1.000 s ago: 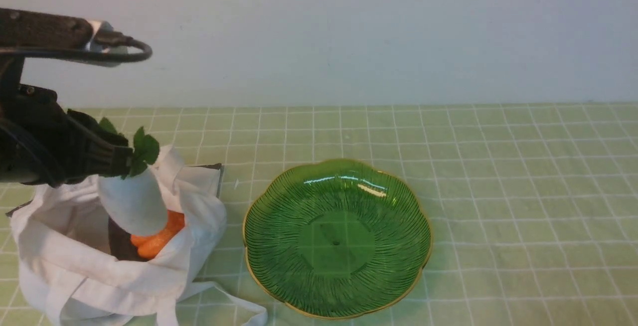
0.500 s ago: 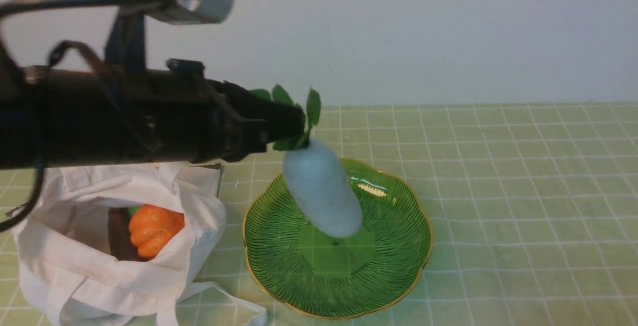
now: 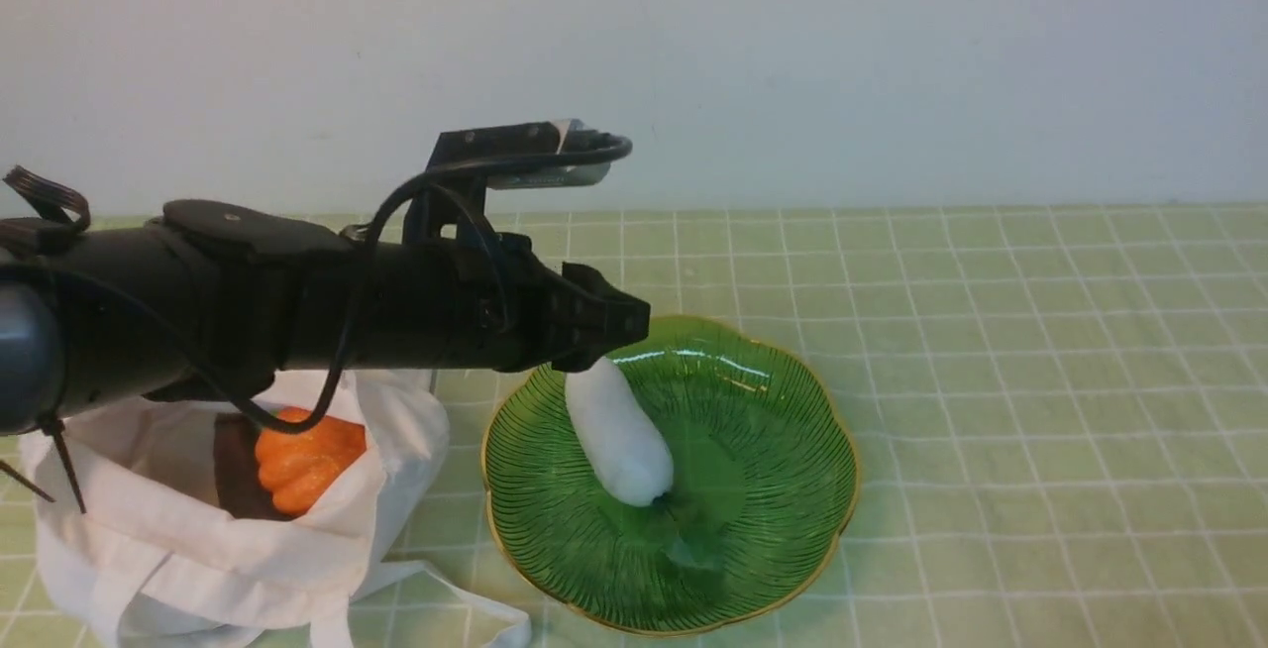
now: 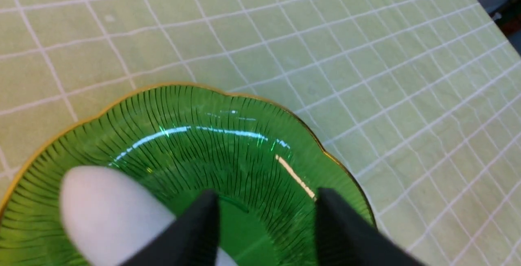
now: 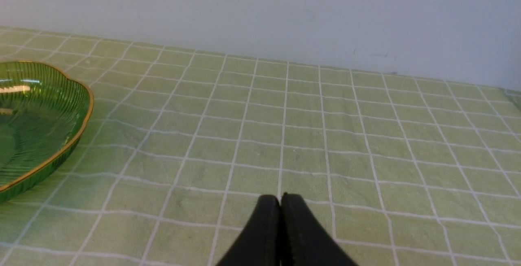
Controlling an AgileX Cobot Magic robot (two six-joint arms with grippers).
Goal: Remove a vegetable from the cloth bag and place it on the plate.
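Observation:
The white radish [image 3: 616, 435] lies tilted on the green gold-rimmed plate [image 3: 792, 410], with its dark green leaves [image 3: 688, 534] towards the plate's near side. My left gripper [image 3: 622, 323] hangs just above the radish's far end, open and empty. In the left wrist view the gripper [image 4: 264, 195] has its jaws about half open over the plate [image 4: 228, 136], and the radish [image 4: 101, 209] lies beside one finger. The white cloth bag [image 3: 198, 549] sits left of the plate, mouth open. My right gripper [image 5: 281, 197] is shut and empty above the tablecloth.
An orange ridged pumpkin [image 3: 302, 460] sits inside the bag. The bag's strap [image 3: 466, 603] trails on the cloth towards the plate's near-left rim. The plate's edge [image 5: 61, 148] shows in the right wrist view. A pale wall backs the green checked tablecloth [image 3: 1040, 380].
My left gripper lifted the radish out of the bag, carried it right over the plate, lowered and opened. The radish has left the jaws and lies on the plate.

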